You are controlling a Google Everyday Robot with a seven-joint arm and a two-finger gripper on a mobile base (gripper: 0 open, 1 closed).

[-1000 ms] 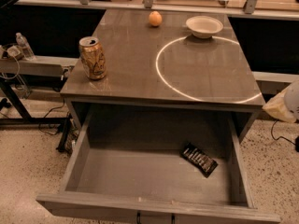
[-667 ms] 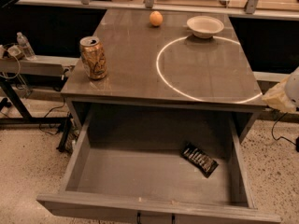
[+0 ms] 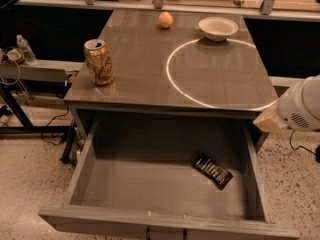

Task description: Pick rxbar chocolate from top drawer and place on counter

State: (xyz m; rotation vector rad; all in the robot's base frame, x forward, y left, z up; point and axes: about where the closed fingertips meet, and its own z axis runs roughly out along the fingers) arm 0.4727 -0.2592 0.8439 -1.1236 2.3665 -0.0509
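The small flat black rxbar chocolate wrapper [image 3: 213, 171] lies by the right wall of the deep grey top drawer [image 3: 140, 189]. My gripper [image 3: 269, 121] hangs beside the glossy grey-brown desk [image 3: 135, 79]; whether it is apart or together I cannot tell. Reaching in, I could clip that wall.

Gripper [image 3: 270, 120] at right edge — white rounded shell, small vent grille, beige tip
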